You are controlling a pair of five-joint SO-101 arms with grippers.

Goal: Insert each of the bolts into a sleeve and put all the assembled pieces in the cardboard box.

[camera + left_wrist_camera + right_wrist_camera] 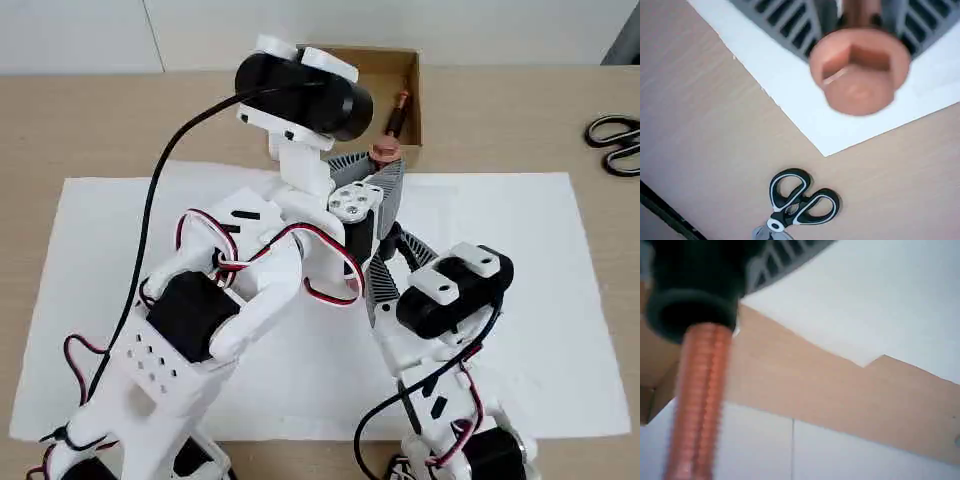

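A copper bolt (385, 154) is held above the far edge of the white paper, just in front of the cardboard box (412, 75). My left gripper (376, 182) is shut on it; the hex head (857, 72) sticks out past its grey ribbed fingers (782, 22). Close in front of it, my right gripper (386, 268) is shut on a black sleeve (690, 287). A copper threaded shaft (700, 400) sticks out of the sleeve's end. One bolt with a dark sleeve (397, 113) lies inside the box.
A white paper sheet (510, 300) covers the middle of the wooden table. Black-handled scissors (615, 142) (800, 197) lie off the paper at the far right. The left arm's body crosses the paper's left half.
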